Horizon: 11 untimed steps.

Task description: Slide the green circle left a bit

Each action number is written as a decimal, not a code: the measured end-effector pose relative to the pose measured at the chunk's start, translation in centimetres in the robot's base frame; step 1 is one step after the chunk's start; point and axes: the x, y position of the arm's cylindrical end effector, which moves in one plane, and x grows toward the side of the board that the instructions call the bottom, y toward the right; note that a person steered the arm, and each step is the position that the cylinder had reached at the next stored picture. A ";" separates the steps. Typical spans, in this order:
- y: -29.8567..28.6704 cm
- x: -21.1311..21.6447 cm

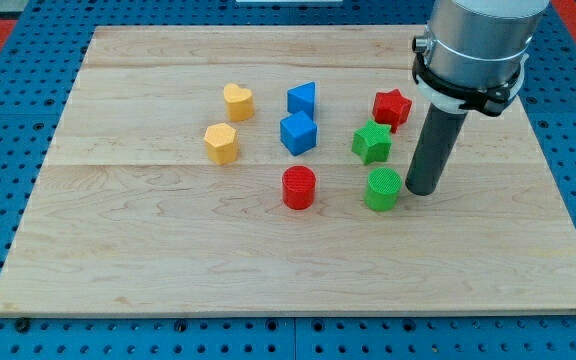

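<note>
The green circle (382, 189) is a short green cylinder standing right of the board's middle. My tip (421, 190) is just to its right, very close to its side or touching it. A red circle (299, 187) stands to the green circle's left, with a gap between them. A green star (371, 142) lies just above the green circle.
A red star (391, 107) lies above the green star. A blue cube (298, 132) and a blue triangle (303, 98) sit at the middle. A yellow heart (238, 100) and a yellow hexagon (221, 143) lie left of them. The wooden board (148, 250) rests on a blue pegboard.
</note>
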 end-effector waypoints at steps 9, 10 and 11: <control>-0.9 2.9; -2.1 1.0; -2.6 0.8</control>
